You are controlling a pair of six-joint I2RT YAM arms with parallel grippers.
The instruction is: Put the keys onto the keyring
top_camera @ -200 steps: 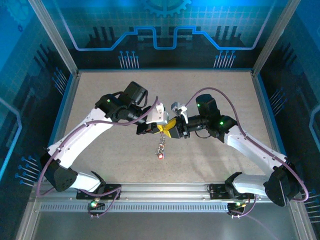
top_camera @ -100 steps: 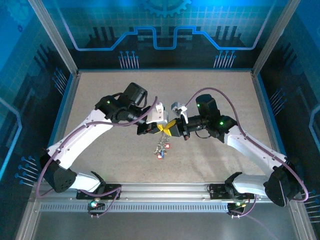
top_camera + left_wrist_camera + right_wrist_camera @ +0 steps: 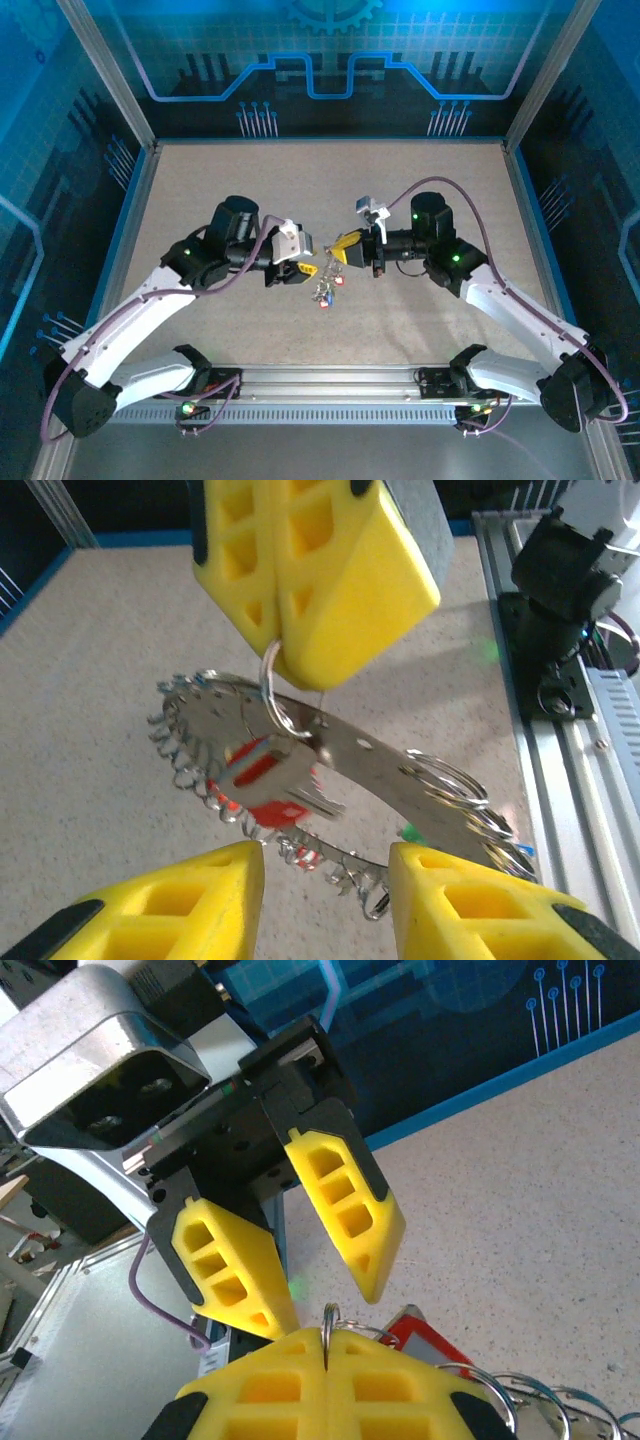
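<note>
"Two arms meet mid-frame in the top view. How does the left gripper (image 3: 303,270), just left of centre, stand?"

"Its yellow plastic fingers (image 3: 180,900) are parted to a moderate gap with nothing between them."

"And just right of it?"

"The shiny silver metal keyring with the bumpy chain-like rim (image 3: 365,760) hangs clear of the speckled beige tabletop (image 3: 200,200), centre of the left wrist view. A small silver key with a red plastic tag (image 3: 262,772) lies against it, and thin silver split rings (image 3: 455,790) bunch at its lower-right end."

"Then the right gripper (image 3: 338,258)?"

"Clamped tight on a thin silver wire loop (image 3: 272,695) from which the whole bunch dangles."

"How far along?"

"Several keys look threaded, so probably late; whether the pinched loop is fully on the rim, or any key remains off, cannot be told."
</note>
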